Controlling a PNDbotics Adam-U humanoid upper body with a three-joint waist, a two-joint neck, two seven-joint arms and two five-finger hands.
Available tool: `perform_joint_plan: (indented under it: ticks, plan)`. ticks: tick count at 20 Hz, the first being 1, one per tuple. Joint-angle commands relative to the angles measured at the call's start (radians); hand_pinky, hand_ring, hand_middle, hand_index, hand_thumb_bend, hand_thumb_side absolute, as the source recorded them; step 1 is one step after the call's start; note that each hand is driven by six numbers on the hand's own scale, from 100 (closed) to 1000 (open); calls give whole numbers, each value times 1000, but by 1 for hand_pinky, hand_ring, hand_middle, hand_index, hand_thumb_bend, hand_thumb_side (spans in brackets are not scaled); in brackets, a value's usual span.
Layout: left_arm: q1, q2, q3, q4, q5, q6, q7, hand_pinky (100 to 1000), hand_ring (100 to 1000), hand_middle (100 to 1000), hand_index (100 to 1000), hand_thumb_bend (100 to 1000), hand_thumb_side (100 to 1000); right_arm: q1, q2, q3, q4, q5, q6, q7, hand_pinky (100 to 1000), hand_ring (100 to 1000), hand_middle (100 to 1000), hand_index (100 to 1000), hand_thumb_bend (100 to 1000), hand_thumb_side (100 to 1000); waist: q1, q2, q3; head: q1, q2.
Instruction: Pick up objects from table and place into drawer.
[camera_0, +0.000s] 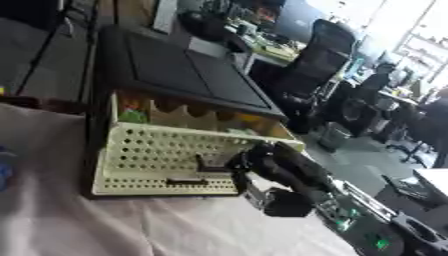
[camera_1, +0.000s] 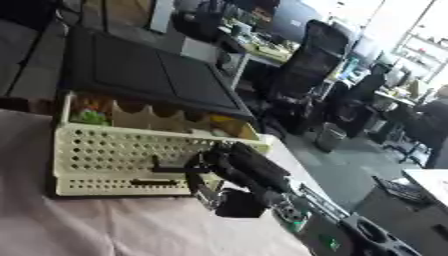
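A cream drawer (camera_0: 157, 155) with a perforated front stands pulled out of a black cabinet (camera_0: 175, 65) on the table. Inside it, along the back, lie a green thing (camera_0: 131, 116), an orange thing (camera_0: 133, 102) and a yellow thing (camera_0: 249, 120). My right hand (camera_0: 262, 161) comes in from the lower right and is against the right part of the drawer's front, beside a dark handle. The picture is blurred around the hand. My left hand shows in neither view.
A pinkish cloth (camera_0: 105, 225) covers the table in front of the drawer. A blue thing (camera_0: 4, 170) shows at the left edge. Office chairs (camera_0: 319, 50) and desks stand beyond the table on the right.
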Motion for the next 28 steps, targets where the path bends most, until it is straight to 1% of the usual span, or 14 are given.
perform_joint_plan:
  ticks: [1, 10, 14, 24, 28]
  plan:
    - [-11, 9, 4, -13, 7, 3, 1, 577, 534, 653, 865, 186, 1000, -2, -38, -4, -40, -1, -8, 4, 368, 100, 100, 657, 100, 1000, 6, -38, 3, -8, 0]
    - [-10, 10, 7, -13, 11, 2, 4, 578, 535, 653, 865, 187, 1000, 12, -35, 6, -57, 26, -8, 17, 367, 100, 100, 644, 100, 1000, 11, -45, -4, -12, 4]
    - [-9, 9, 8, -13, 11, 2, 6, 578, 534, 653, 865, 186, 1000, 22, -30, 13, -68, 47, -5, 24, 367, 100, 100, 641, 100, 1000, 16, -44, -9, -7, 3]
    - [-6, 6, 9, -13, 16, -1, 8, 579, 538, 654, 866, 185, 1000, 44, -25, 29, -92, 61, -7, 42, 366, 100, 100, 630, 100, 1000, 37, -51, -22, 7, 14]
    - [-4, 6, 10, -13, 19, -3, 9, 580, 543, 655, 866, 184, 997, 48, -28, 31, -92, 54, -10, 46, 365, 100, 100, 627, 100, 1000, 47, -57, -26, 24, 23]
